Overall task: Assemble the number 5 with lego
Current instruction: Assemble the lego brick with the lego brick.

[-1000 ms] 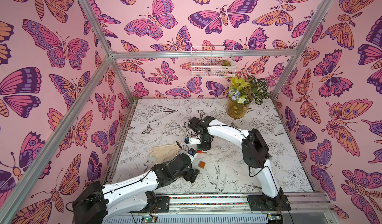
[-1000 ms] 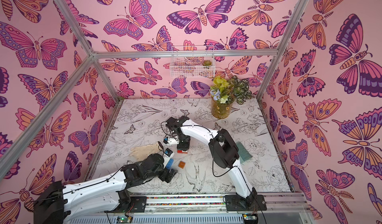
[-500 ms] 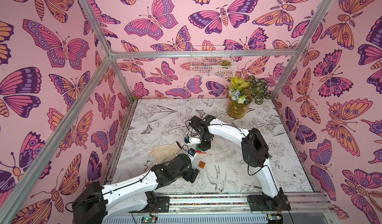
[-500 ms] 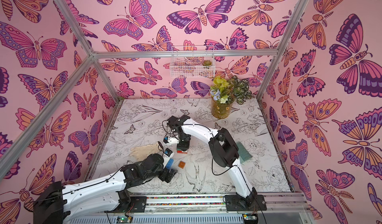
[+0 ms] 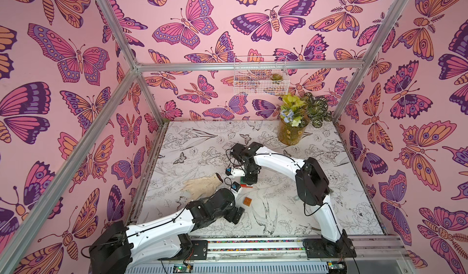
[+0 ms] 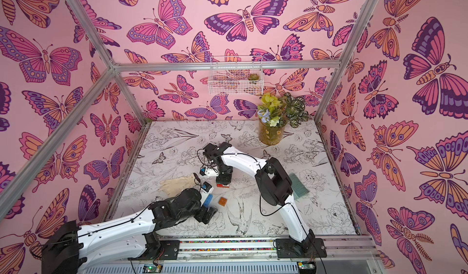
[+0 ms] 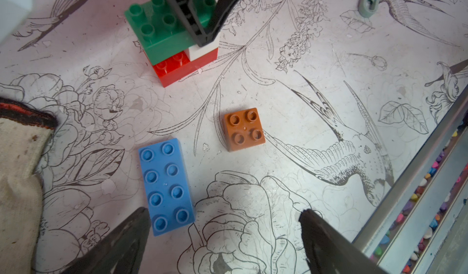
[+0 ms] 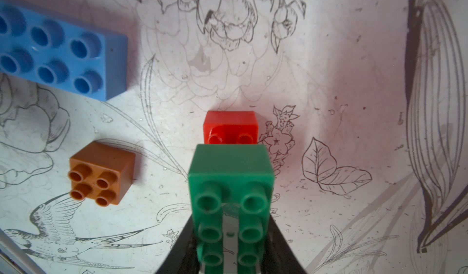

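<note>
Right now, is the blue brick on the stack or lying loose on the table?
Loose. The blue brick lies flat on the table, studs up, apart from the green, white and red stack.

Stacked: green brick (image 7: 157, 28) atop white brick (image 7: 202, 52), red brick (image 7: 177, 69); blue brick (image 7: 166, 186), brown brick (image 7: 243, 129) loose.

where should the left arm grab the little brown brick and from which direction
Pinch the brown brick across two opposite flat side walls, coming straight down from above. It sits flat, studs up, on the table with clear space all round. The blue brick lies apart from it, so the fingers of the open left gripper should fit on either pair of walls.
</note>
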### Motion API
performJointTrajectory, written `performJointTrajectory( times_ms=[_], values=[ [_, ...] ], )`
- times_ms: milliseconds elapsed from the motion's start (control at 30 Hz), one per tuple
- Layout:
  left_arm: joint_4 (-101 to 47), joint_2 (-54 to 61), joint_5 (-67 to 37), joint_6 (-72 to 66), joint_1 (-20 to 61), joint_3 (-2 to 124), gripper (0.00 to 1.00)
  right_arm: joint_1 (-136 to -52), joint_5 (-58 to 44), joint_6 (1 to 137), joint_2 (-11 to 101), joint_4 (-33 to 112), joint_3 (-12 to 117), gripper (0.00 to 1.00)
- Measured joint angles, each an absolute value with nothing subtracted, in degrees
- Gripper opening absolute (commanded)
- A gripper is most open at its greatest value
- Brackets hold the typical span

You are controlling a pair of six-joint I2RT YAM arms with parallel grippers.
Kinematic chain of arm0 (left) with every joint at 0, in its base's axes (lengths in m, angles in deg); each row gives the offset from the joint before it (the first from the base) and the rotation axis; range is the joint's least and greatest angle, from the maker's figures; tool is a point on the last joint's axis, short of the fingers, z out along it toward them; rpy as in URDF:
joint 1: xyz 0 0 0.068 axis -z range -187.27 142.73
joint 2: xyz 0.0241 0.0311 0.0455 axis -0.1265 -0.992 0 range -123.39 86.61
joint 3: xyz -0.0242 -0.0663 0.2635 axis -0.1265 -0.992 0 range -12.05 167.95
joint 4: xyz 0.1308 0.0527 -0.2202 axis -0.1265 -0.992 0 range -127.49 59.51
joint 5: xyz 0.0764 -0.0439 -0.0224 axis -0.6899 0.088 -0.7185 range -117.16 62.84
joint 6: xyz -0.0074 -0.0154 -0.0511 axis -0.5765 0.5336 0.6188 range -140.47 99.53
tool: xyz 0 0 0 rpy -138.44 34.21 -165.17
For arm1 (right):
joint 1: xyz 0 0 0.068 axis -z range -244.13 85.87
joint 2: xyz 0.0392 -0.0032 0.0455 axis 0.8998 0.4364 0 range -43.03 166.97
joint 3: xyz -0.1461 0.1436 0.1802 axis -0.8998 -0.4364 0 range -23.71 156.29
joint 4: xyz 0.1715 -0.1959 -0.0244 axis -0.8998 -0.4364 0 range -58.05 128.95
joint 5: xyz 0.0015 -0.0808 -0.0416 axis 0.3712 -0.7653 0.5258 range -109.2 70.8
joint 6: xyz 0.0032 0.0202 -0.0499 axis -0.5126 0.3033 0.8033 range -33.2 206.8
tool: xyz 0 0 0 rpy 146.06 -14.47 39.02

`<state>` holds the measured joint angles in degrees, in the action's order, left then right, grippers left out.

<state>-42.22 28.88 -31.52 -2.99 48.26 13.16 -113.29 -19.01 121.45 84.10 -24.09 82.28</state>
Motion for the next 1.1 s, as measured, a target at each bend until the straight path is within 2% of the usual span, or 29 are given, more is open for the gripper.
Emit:
performJointTrajectory(
  times_ms=[133,367,533,1100],
  values=[
    [-42.2,28.9,-31.5,-3.0,48.3,13.2,0.95,-113.3,-19.0,121.1,83.2,-23.1,81.3,0.23],
    [-42.2,28.9,-31.5,-3.0,48.3,13.2,0.95,-113.1,-18.9,121.0,82.6,-22.5,81.0,0.41],
    [-42.2,29.0,-31.5,-3.0,48.3,13.2,0.95,-113.1,-19.1,120.2,86.2,-21.2,79.4,0.50],
    [-42.3,29.1,-31.5,-3.0,48.3,13.2,0.95,-111.9,-20.7,117.9,85.3,-18.8,77.5,0.57]
  ],
)
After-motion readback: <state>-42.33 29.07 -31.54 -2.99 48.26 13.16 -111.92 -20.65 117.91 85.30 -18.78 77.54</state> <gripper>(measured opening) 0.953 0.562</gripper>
